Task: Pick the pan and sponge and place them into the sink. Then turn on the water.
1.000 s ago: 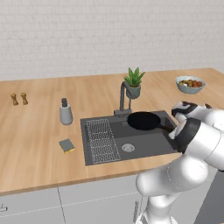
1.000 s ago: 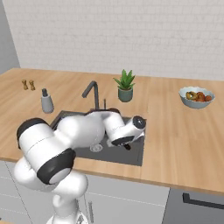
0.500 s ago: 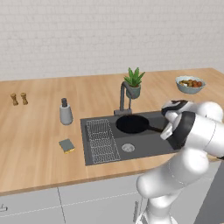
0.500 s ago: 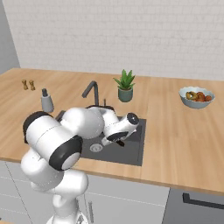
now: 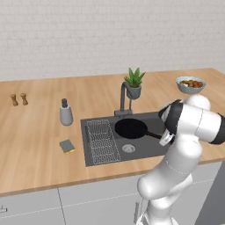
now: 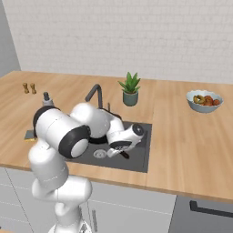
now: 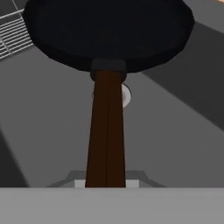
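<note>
Clearly the gripper (image 5: 164, 137) is clamped on the long handle of the round black frying pan (image 5: 131, 128), its fingertips hidden behind the wrist. Ahead of them the pan hangs over the dark grey recessed sink (image 5: 145, 148), partly covering the round metal drain (image 7: 125, 95).

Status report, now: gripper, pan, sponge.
Gripper shut on pan handle, pan inside sink. Sponge on counter, left of basin. Nothing blocking.
</note>
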